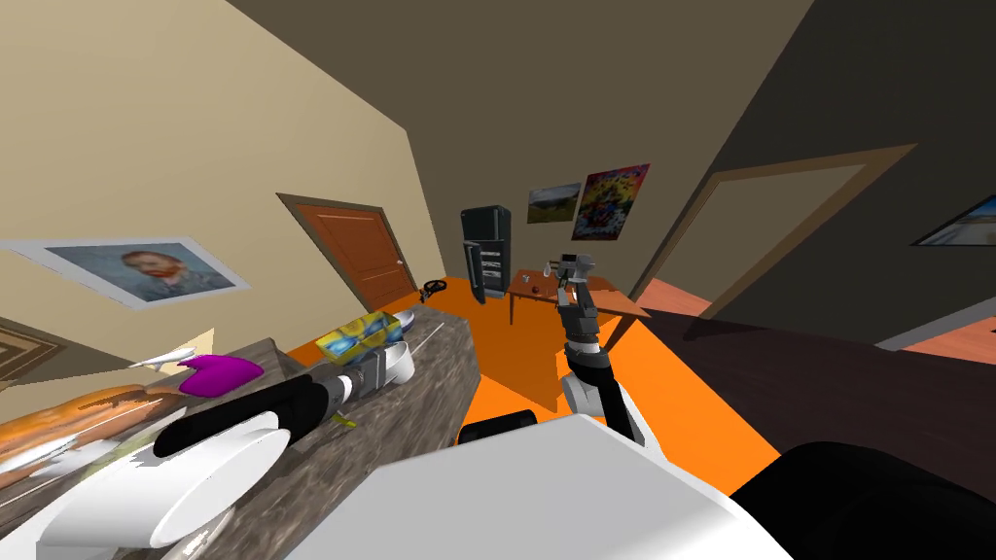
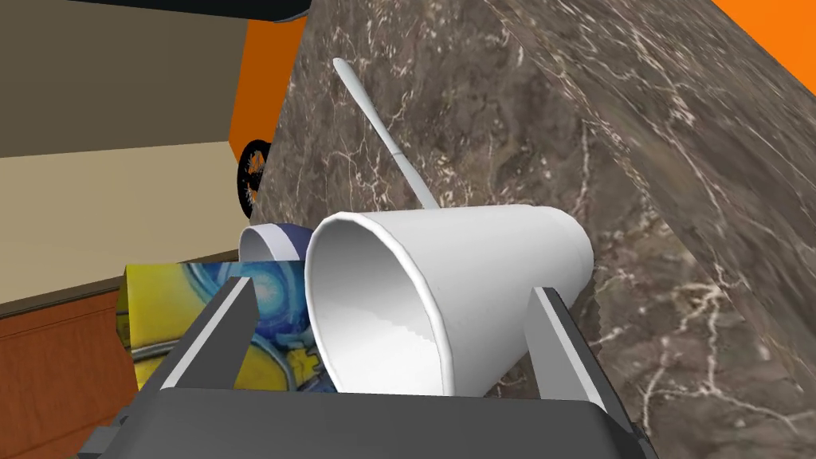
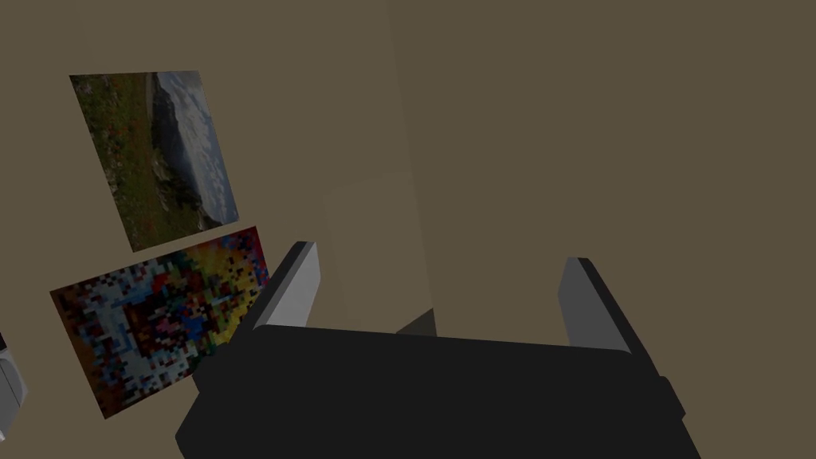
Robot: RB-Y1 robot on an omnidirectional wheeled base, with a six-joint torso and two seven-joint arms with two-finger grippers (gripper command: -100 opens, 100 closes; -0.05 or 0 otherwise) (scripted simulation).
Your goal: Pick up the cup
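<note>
Left gripper, fingers spread wide, straddling a white cup that stands upright on the brown marble counter, mouth up. A thin white utensil lies beyond the cup and a yellow-and-blue box beside it. Right gripper is raised, with its fingers apart.

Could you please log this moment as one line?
phase: pre-grasp | left end effector: open, straddling cup standing upright on marbled counter | right end effector: open, raised
</note>
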